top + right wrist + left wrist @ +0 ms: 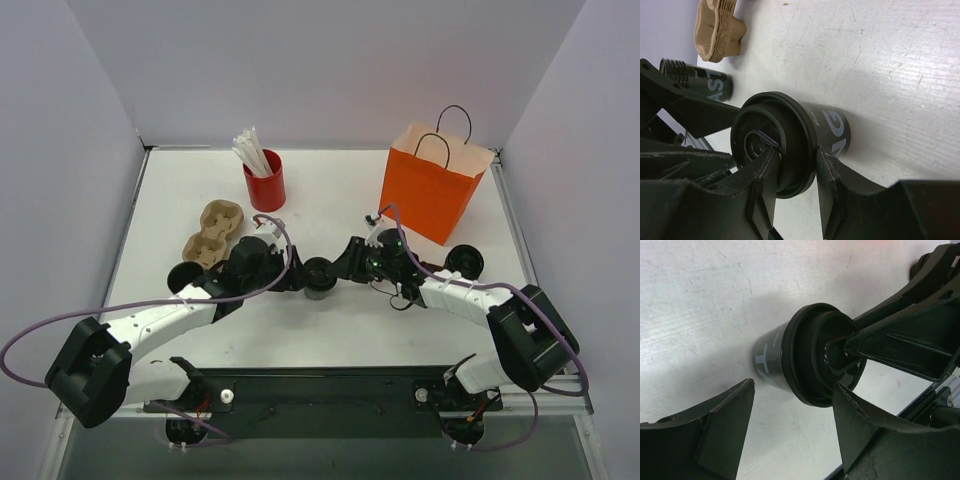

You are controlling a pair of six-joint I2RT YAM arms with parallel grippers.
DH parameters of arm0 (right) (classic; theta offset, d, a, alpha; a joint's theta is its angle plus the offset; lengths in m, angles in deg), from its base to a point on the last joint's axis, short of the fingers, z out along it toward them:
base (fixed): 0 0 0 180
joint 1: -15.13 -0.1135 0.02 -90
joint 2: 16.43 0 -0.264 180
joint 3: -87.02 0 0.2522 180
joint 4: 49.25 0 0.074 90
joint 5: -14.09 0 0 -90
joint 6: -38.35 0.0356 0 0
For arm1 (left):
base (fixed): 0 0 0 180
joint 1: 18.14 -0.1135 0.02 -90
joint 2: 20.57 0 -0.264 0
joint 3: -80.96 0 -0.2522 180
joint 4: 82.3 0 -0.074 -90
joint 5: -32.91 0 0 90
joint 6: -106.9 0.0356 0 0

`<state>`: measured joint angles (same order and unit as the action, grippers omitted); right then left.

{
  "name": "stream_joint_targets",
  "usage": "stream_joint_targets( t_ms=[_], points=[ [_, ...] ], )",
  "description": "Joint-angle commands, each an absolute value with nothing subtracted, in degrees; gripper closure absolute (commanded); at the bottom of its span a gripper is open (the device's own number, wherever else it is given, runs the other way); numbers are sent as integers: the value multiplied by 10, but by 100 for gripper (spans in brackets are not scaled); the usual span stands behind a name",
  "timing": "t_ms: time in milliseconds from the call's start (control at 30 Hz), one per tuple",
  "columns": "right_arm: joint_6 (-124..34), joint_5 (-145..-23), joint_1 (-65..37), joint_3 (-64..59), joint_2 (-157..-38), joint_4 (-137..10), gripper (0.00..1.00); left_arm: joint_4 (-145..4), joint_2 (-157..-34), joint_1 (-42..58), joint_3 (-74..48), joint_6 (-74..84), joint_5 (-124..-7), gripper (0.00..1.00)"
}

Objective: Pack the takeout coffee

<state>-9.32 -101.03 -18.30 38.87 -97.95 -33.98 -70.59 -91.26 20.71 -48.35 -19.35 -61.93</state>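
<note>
A small dark cup with a black lid [318, 274] stands mid-table between both arms. My right gripper [341, 268] is shut on its rim. In the right wrist view the gripper [796, 152] has one finger in the lid's recess and the other against the cup wall [832, 127]. My left gripper [298, 277] is open on the cup's left side. In the left wrist view the gripper [792, 390] has its fingers spread, just short of the cup [771, 357]. A second dark cup [184, 277] stands to the left, also in the right wrist view [710, 86].
A brown pulp cup carrier [215, 232] lies left of centre, also in the right wrist view [717, 27]. A red cup of white sticks [266, 185] stands behind it. An orange paper bag [430, 190] stands open at the back right. A dark round object [465, 262] sits by the right arm.
</note>
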Motion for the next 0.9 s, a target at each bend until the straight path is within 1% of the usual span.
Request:
stream_joint_targets(
  t_ms=[0,167,300,367,433,467,567,633,667,867],
  points=[
    [-109,-946,-203,402,-991,-474,88,-748,-895,228,-496,-203,-604,27],
    [-107,-933,-219,398,-987,-480,88,-777,-890,231,-521,-212,-581,26],
    [-134,-939,-217,395,-985,-489,87,-760,-865,216,-519,-199,-579,27],
    [-178,-958,-204,386,-990,-491,87,-737,-841,191,-517,-191,-611,29],
    [-217,-1024,-191,373,-1010,-502,86,-717,-825,175,-514,-174,-634,30],
    [-260,-1035,-179,351,-1016,-522,86,-697,-807,168,-514,-166,-650,30],
    [-328,-1060,-178,298,-1036,-598,85,-661,-778,139,-524,-144,-675,32],
    [-381,-1078,-178,282,-1043,-637,85,-666,-770,114,-537,-128,-710,32],
    [-392,-1083,-177,273,-1044,-653,85,-676,-772,105,-538,-124,-750,33],
    [-475,-1131,-179,251,-1050,-687,84,-706,-830,94,-528,-128,-825,37]
  ],
)
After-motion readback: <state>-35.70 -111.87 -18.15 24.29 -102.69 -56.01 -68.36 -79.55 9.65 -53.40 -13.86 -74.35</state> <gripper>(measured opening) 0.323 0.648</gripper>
